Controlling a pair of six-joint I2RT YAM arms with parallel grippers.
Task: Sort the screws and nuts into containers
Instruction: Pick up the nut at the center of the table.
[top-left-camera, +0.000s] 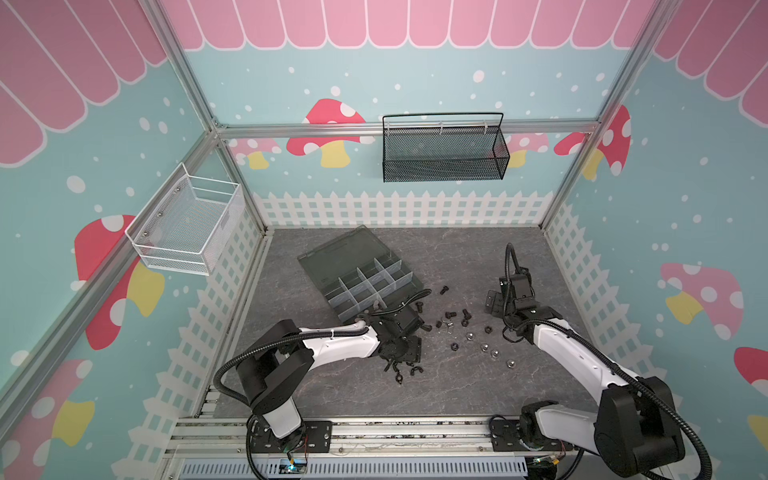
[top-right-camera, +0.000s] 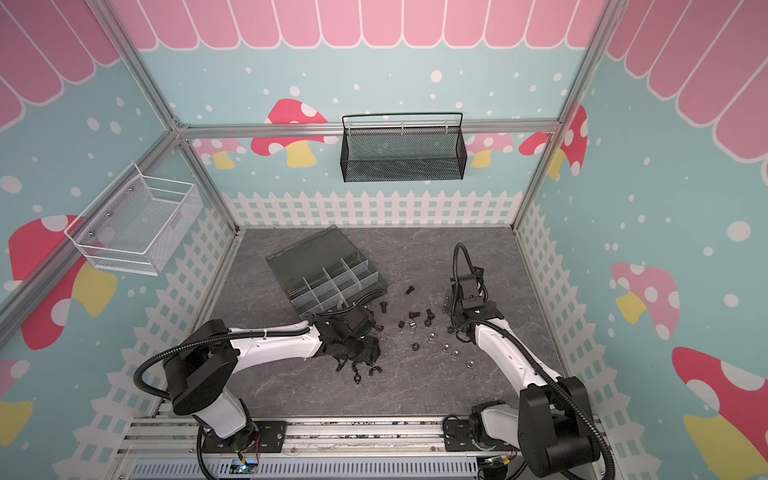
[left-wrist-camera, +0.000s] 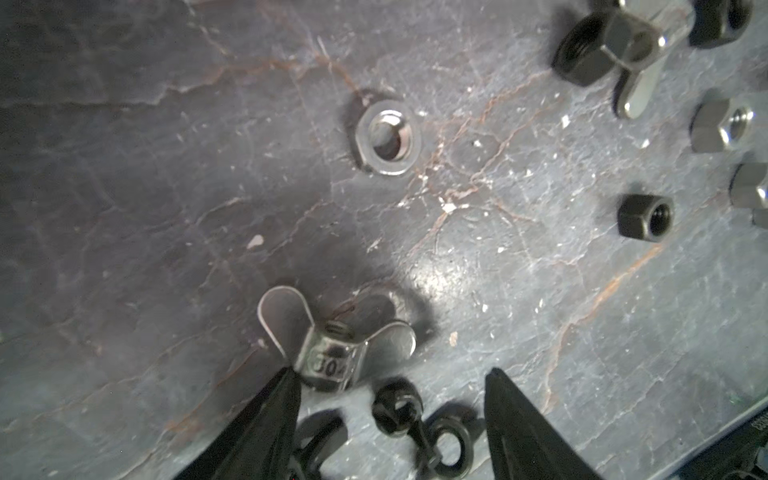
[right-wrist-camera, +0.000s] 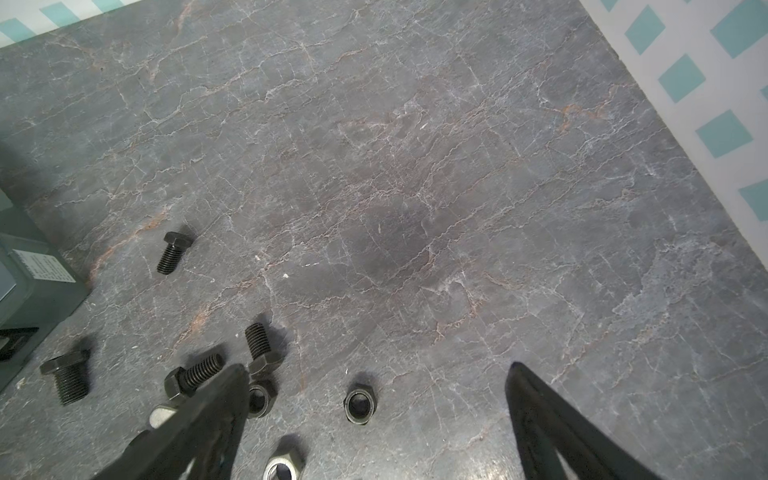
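The screws (top-left-camera: 451, 314) and nuts (top-left-camera: 484, 347) are lying loose on the slate tabletop (top-left-camera: 457, 257) beside the organizer box (top-left-camera: 365, 286), whose compartments are looking mostly empty, so sorting is barely starting; the left gripper (left-wrist-camera: 390, 386) is gaping over a silver wing nut (left-wrist-camera: 332, 345), gripping nothing; the right gripper (right-wrist-camera: 374, 374) is spreading wide above a black hex nut (right-wrist-camera: 360, 403).

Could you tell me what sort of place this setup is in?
Probably a staged robot test cell: an aluminium frame, printed mushroom-and-fence wall panels, and two arms on a rail beside a slate-look table.
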